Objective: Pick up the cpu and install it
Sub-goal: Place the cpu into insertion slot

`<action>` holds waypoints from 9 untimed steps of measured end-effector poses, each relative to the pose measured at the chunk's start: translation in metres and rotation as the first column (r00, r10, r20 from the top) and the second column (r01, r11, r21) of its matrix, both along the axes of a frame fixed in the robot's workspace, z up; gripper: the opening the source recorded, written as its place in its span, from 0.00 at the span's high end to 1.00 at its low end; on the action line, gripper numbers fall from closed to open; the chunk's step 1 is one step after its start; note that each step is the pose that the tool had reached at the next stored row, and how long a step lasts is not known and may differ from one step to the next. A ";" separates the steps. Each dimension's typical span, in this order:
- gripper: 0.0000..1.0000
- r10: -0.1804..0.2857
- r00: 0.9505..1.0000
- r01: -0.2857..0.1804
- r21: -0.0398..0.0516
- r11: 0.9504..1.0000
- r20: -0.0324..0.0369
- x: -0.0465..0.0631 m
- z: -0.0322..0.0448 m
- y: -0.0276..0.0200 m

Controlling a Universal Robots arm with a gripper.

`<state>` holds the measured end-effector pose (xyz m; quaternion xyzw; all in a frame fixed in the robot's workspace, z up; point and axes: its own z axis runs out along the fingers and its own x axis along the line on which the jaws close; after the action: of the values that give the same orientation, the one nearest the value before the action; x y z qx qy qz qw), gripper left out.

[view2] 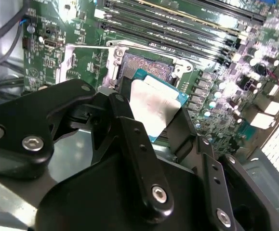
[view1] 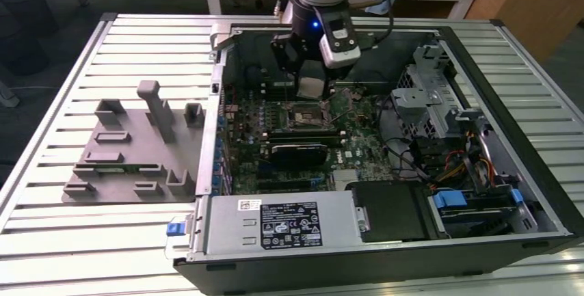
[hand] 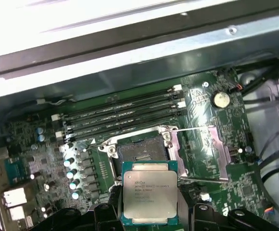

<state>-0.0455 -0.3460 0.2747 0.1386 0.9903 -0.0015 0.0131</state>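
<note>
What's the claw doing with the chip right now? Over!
Claw shut on cpu. Chip held up close by the open socket, not seated. Socket cover flipped open, nothing seen in between.

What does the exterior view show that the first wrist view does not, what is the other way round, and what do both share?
The exterior view adds the grey plastic holder tray on the slatted metal table, at the exterior view's left of the open black computer case. The first wrist view adds a round silver coin battery. Both share the flat silvery square cpu, clamped in the black gripper and not seated, and the green motherboard with its open, empty square socket.
</note>
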 end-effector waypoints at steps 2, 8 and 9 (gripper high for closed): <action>0.46 -0.029 1.000 0.029 0.000 1.000 0.000 0.000 -0.0001 0.0000; 0.46 -0.124 0.992 0.124 0.000 0.992 0.000 0.000 -0.0004 0.0000; 0.46 -0.140 0.990 0.140 0.000 0.990 0.000 0.000 -0.0004 0.0000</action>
<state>-0.0455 -0.3460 0.2742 0.2075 0.9781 -0.0024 0.0130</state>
